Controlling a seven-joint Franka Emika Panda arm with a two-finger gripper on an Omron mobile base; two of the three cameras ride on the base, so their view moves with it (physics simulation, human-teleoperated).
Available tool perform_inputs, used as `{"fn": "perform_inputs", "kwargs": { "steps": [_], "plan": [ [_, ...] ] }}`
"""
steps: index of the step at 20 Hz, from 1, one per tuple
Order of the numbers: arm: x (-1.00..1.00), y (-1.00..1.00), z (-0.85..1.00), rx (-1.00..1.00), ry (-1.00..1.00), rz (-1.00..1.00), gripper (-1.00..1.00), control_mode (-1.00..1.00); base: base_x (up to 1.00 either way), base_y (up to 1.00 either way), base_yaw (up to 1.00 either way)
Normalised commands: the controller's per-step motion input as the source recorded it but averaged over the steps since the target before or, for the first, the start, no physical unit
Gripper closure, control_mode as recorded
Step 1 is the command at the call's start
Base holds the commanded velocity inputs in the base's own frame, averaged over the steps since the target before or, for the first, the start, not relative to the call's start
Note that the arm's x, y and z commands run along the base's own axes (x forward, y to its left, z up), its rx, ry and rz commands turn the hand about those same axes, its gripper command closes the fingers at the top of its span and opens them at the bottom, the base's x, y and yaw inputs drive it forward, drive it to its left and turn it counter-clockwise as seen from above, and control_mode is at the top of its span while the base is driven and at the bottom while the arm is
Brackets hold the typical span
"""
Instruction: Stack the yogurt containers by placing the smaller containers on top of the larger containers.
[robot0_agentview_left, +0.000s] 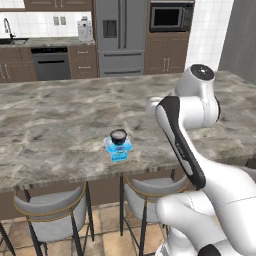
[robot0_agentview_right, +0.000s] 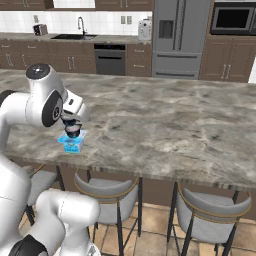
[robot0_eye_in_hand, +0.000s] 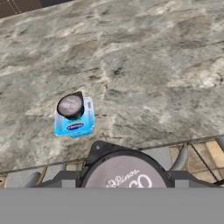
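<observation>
A light-blue squarish tub (robot0_agentview_left: 119, 150) (robot0_agentview_right: 72, 144) (robot0_eye_in_hand: 74, 123) stands near the front edge of the marble counter (robot0_agentview_left: 55, 115). A round dark cup with a pale top (robot0_agentview_left: 118, 136) (robot0_agentview_right: 73, 132) (robot0_eye_in_hand: 70, 106) sits on it. In the hand view a second dark cup (robot0_eye_in_hand: 124, 173), with printing on its pale lid, is close up between the grey fingers (robot0_eye_in_hand: 59, 180). My gripper (robot0_eye_in_hand: 124, 183) is shut on this cup. It hovers well above the counter's front edge, to the right of the tub and apart from it. In the right base view the hand (robot0_agentview_right: 74, 111) overlaps the tub.
Grey bar stools (robot0_agentview_left: 50, 205) (robot0_agentview_left: 150, 190) (robot0_agentview_right: 107, 192) stand under the counter's front edge. Bare marble stretches behind and beside the tub. A fridge (robot0_agentview_left: 120, 35), oven and cabinets line the far wall.
</observation>
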Motion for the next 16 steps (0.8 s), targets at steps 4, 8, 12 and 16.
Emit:
{"fn": "perform_inputs", "kwargs": {
  "steps": [4, 8, 12, 16],
  "plan": [
    [-0.19, 0.31, 0.0, 0.0, 0.0, 0.01, 1.0, -1.0, 0.0, 0.0, 0.0],
    [-0.16, 0.3, 0.0, 0.0, 0.0, 0.0, 1.0, -1.0, 0.0, 0.0, 0.0],
    [-0.07, 0.29, 0.0, 0.0, 0.0, 0.01, 1.0, -1.0, 0.0, 0.0, 0.0],
    [0.0, 0.24, 0.0, 0.0, 0.0, 0.03, 1.0, -1.0, 0.0, 0.0, 0.0]
  ]
}}
